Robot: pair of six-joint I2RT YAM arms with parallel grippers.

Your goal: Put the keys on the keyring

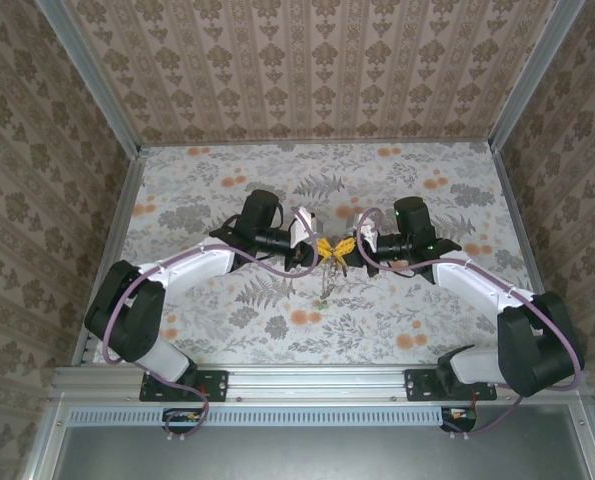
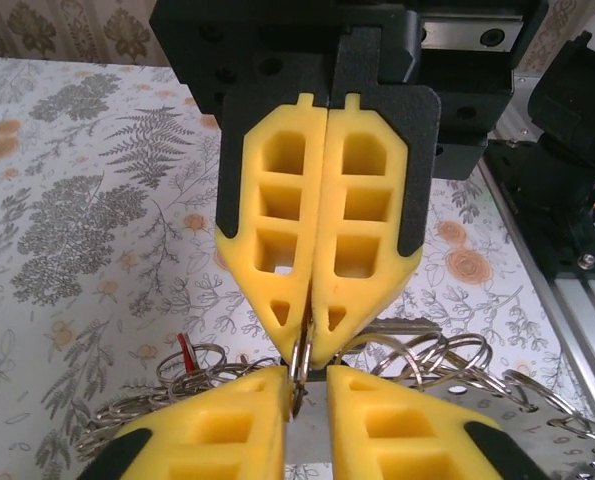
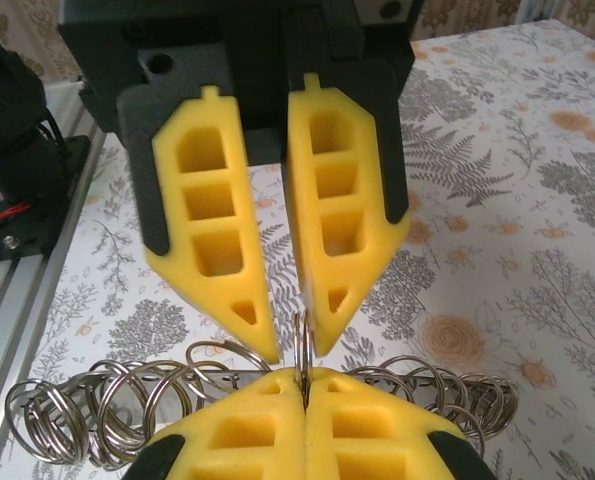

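Keyring: clenched by right end effector, left end effector slightly released around it. Red key among loose rings, seemingly not yet threaded.

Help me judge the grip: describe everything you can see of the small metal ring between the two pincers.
The small metal ring is a thin, silvery wire loop, seen nearly edge-on and upright. The right pincer is shut on one side of it; the opposite side sits in the gap between the slightly parted fingers of the left pincer, seemingly against one finger. A bunch of similar rings spreads just behind it; any link to it is hidden.
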